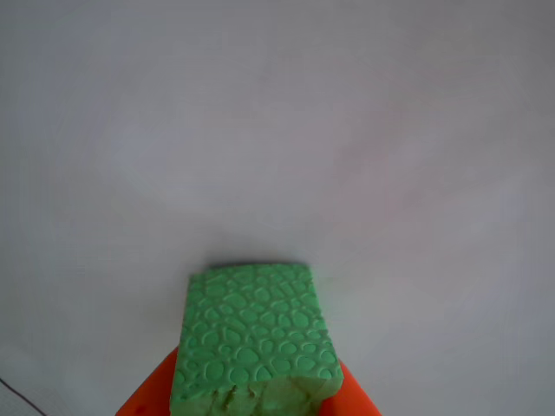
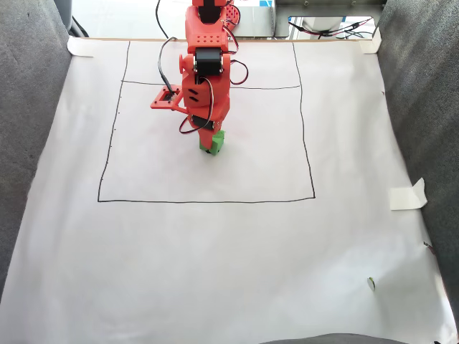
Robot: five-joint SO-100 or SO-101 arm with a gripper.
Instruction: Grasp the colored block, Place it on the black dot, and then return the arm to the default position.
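The colored block (image 1: pixel 256 334) is a bright green foam cube with its pebble-patterned face up, low in the other view. Orange fingers (image 1: pixel 147 390) press against both of its sides, so my gripper (image 1: pixel 256 381) is shut on it. In the fixed view the orange arm (image 2: pixel 204 72) reaches down from the top edge, and the gripper (image 2: pixel 210 138) holds the colored block (image 2: pixel 214 143) at or just above the white paper, inside the drawn square. A thin dark strip shows at the block's far edge. The black dot is hidden.
White paper (image 2: pixel 229 251) covers the table, with a thin drawn square (image 2: pixel 208 201) on it. Grey fabric (image 2: pixel 29 107) rises on both sides. A piece of tape (image 2: pixel 407 195) lies at the right, a tiny mark (image 2: pixel 371 283) lower right, and cables (image 2: pixel 323 29) at the top.
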